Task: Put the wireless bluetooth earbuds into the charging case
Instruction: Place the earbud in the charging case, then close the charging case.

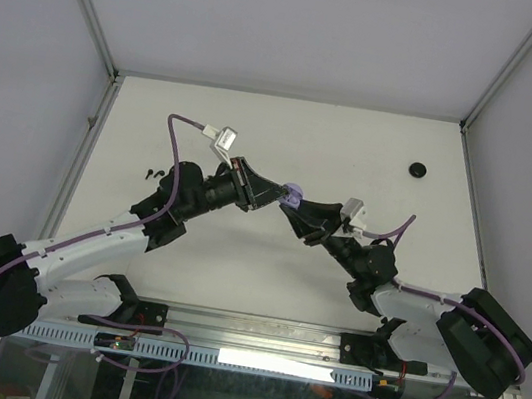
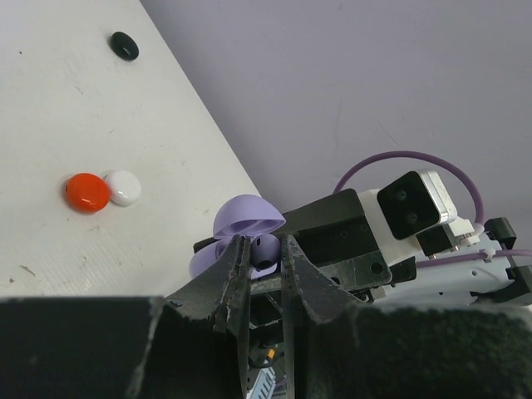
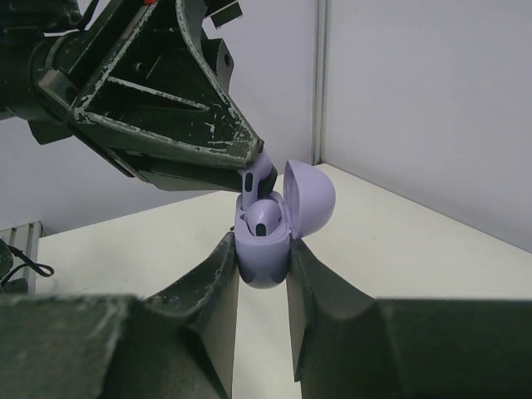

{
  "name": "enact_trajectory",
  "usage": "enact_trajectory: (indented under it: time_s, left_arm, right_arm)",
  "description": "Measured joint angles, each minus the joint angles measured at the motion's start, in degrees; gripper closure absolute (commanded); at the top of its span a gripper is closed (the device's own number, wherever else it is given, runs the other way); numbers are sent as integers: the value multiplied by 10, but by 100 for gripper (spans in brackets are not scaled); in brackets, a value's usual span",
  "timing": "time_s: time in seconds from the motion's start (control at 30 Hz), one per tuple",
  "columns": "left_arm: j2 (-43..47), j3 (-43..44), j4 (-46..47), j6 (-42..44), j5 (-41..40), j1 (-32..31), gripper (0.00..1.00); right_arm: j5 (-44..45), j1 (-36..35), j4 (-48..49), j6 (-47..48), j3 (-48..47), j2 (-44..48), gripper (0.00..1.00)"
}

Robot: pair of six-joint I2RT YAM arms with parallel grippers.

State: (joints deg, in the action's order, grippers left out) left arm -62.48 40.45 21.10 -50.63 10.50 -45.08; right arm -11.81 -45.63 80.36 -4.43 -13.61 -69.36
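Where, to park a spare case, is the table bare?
Bare: far strip of the white table left of the black round piece, and the near middle by the metal rail. Crowded centre: left gripper and right gripper meet at the lavender charging case.

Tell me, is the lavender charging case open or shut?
Open: its lid is swung back from the charging case, showing an earbud inside.

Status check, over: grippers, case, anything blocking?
Right gripper shut on open lavender case, one earbud seated. Left gripper shut on second earbud at case mouth. Nothing blocking seen.
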Motion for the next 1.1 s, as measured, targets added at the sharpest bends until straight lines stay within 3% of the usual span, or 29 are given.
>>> enact_trajectory:
  time_s: [0.17, 0.5, 0.83, 1.1]
  left_arm:
    - [-2, 0, 1, 0, -1, -3, 90]
    - [4, 0, -6, 6, -16, -7, 68]
    - [7, 17, -43, 38, -29, -7, 58]
    - [10, 40, -102, 83, -40, -7, 39]
  right_arm:
    - [1, 0, 0, 0, 1, 3, 100]
    - [0, 0, -1, 0, 2, 6, 100]
    - [0, 0, -5, 0, 4, 10, 100]
    - [-9, 0, -5, 0, 4, 23, 100]
